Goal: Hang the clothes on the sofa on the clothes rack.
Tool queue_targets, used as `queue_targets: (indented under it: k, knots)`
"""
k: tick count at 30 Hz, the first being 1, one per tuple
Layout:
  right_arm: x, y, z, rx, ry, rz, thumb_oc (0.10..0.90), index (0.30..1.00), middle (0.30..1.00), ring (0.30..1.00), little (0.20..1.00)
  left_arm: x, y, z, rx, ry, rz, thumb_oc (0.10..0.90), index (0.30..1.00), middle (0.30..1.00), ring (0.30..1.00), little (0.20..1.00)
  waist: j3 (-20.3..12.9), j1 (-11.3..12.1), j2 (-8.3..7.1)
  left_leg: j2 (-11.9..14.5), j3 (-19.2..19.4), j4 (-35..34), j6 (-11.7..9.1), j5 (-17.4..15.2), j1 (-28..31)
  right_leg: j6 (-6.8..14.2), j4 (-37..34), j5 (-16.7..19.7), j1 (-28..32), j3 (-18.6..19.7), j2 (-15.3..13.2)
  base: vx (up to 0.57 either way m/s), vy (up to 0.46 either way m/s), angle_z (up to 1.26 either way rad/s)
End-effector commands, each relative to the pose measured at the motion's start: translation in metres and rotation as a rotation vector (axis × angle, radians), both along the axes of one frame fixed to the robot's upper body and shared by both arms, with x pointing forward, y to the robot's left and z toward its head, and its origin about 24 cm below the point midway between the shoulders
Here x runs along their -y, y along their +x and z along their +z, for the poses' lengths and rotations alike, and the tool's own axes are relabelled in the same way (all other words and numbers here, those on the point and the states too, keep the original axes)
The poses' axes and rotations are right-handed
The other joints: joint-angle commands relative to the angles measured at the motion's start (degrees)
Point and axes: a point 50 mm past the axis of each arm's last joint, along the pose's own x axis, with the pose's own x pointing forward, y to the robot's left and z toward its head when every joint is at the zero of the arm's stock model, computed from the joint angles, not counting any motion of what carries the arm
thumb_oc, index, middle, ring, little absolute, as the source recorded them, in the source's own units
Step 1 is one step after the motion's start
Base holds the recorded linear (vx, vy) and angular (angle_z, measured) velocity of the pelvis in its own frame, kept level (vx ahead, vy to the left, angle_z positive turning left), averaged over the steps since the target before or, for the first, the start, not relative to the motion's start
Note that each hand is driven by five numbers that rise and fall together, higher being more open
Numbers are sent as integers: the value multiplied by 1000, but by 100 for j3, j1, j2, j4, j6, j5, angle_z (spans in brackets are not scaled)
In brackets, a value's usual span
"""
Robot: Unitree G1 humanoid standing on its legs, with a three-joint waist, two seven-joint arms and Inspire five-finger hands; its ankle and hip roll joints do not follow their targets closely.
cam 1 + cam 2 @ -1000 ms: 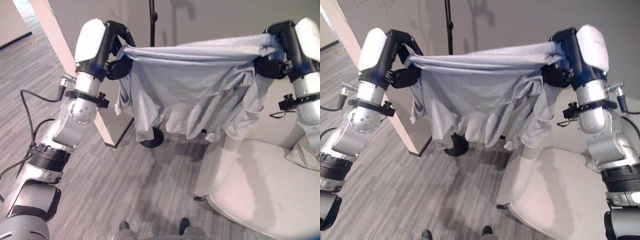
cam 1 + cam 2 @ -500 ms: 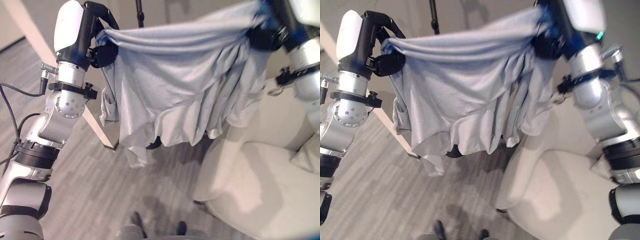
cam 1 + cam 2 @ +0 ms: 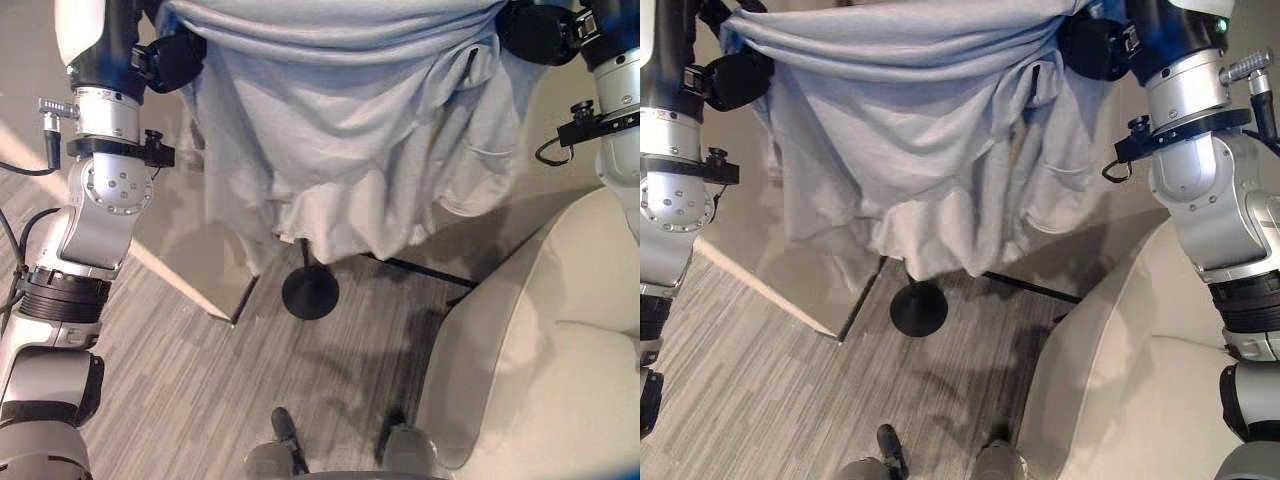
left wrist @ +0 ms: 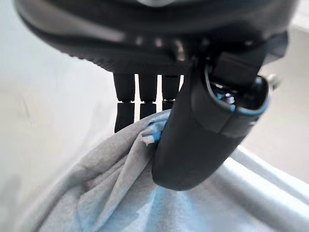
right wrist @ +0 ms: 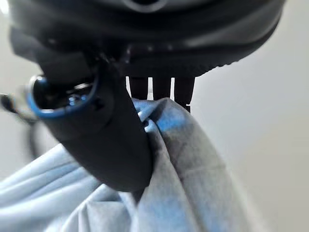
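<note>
Shirt (image 3: pixel 340 120) stretched between clenching left hand (image 4: pixel 193 140) and right hand (image 5: pixel 111 145), above rack base (image 3: pixel 310 293).

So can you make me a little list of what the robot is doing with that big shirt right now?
thing held: light grey shirt, spread wide and hanging down
left hand: fingers and thumb pinched on one top corner of the shirt
right hand: pinched on the other top corner
height: shirt is lifted high, its hem off the floor
clothes rack: round black base on the floor just below the hem, pole hidden behind the shirt
sofa: pale, on the robot's right
hung yet: cannot tell, both hands grip it
</note>
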Motion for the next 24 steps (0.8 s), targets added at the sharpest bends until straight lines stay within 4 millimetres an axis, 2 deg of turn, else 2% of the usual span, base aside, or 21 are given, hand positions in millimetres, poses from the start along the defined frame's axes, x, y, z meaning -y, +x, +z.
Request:
queue_targets:
  k: [1,3,10,20,24]
  knots:
    - [24,-22,43,211,101,-80,400,300,300,300,300,-3,-25,46,241,32,11,400,300,300,300,300,-987,158,-341,-341,30,17,-369,-897,114,898,78,-716,426,-86,-440,114,-120,27]
    - [26,-21,43,191,103,-77,400,300,300,300,300,-3,-22,39,214,35,5,400,300,300,300,300,-1122,201,-332,-264,-11,17,-429,-880,178,866,78,-855,620,-288,-339,129,-151,7]
    - [30,-21,35,155,116,-65,400,300,300,300,300,-9,-22,27,191,-15,4,400,300,300,300,300,-1193,215,-346,-116,-51,17,-556,-861,359,742,78,-1056,941,-672,-188,95,-124,31]
    - [31,-27,27,161,111,-56,400,300,300,300,300,-14,-30,25,218,-36,15,400,300,300,300,300,-1188,280,-347,-104,-46,17,-574,-896,391,685,78,-1093,1056,-818,-208,29,-22,16]
    - [31,-40,26,204,102,-31,400,300,300,300,300,-20,-43,27,268,-37,30,400,300,300,300,300,-1179,303,-328,-121,-47,17,-568,-920,383,688,78,-1092,1093,-896,-235,12,0,9]
